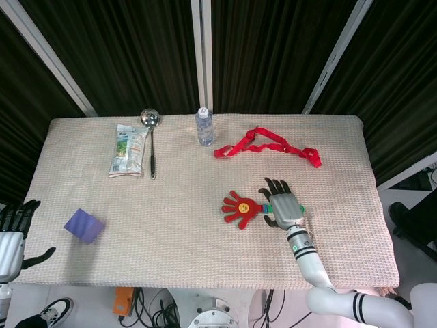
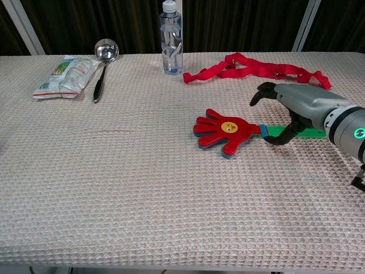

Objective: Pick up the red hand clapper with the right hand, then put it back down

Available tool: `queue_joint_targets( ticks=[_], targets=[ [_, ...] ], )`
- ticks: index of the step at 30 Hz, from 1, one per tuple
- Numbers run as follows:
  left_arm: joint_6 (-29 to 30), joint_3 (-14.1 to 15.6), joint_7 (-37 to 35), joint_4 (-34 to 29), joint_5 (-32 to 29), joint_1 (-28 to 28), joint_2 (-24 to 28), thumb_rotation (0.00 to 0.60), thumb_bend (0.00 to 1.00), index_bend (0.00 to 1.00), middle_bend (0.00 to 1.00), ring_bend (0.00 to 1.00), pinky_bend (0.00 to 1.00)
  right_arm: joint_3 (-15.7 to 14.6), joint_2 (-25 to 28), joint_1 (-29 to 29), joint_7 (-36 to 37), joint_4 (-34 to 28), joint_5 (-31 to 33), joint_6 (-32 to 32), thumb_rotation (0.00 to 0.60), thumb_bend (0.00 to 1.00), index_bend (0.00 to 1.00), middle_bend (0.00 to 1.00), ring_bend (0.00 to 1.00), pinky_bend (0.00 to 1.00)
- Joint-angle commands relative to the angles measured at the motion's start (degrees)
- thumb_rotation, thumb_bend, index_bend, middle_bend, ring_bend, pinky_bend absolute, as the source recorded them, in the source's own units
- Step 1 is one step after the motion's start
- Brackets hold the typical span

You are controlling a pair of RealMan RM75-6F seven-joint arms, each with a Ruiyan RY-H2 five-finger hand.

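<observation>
Your right hand [image 2: 293, 108] sits low over the green handle [image 2: 296, 133] of the red hand clapper [image 2: 225, 130], palm down, fingers curved and apart; in the chest view the thumb [image 2: 285, 136] curls down to the handle's near edge while the other fingers arch above it toward the far side, so the hand brackets the handle, but you have no closed grip on it that the pictures show. The clapper lies flat on the woven table cover [image 2: 114, 188], its red palm-shaped head pointing toward your left, the handle running under your hand toward the right edge. In the head view the same hand [image 1: 283, 203] covers most of the handle, with the clapper head [image 1: 240, 208] just beside its fingers. Beyond the hand, toward the far edge, a red strap [image 2: 256, 67] lies in loose loops. Further left at the far edge a clear water bottle [image 2: 172, 39] stands upright. Left of that a metal ladle [image 2: 102, 65] lies beside a snack packet [image 2: 65, 84]. Well apart, near the left front of the table, a purple block [image 1: 84, 225] rests on the cover. Your left hand [image 1: 15, 225] hangs off the table's left edge, fingers spread, holding nothing.
</observation>
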Motion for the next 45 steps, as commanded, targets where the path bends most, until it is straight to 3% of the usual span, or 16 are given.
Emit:
queue_joint_targets(
  ticks=[1, 33, 41, 45],
  targets=[
    [0.03, 0.02, -0.03, -0.04, -0.03, 0.05, 0.08, 0.600, 0.09, 0.08, 0.07, 0.00, 0.04, -0.08, -1.01, 0.52, -0.49, 0.68, 0.37, 0.66, 0.600, 0.22, 0.32, 0.01, 0.00, 0.00],
    [-0.53, 0.17, -0.55, 0.45, 0.02, -0.16, 0.21, 0.600, 0.09, 0.08, 0.07, 0.00, 0.04, -0.81, -5.00, 3.50, -1.19, 5.44, 3.26, 0.65, 0.600, 0.30, 0.41, 0.04, 0.00, 0.00],
    [-0.43, 0.19, -0.83, 0.60, 0.03, -0.09, 0.23, 0.600, 0.09, 0.08, 0.07, 0.00, 0.04, -1.25, -5.69, 3.07, 0.44, 6.33, 0.80, 2.47, 0.600, 0.31, 0.57, 0.10, 0.00, 0.00],
    [-0.38, 0.20, -0.88, 0.60, 0.02, -0.05, 0.24, 0.600, 0.09, 0.08, 0.07, 0.00, 0.04, -1.36, -5.72, 2.33, 5.37, 6.63, -2.94, 3.37, 0.600, 0.33, 0.75, 0.19, 0.00, 0.00]
  ],
)
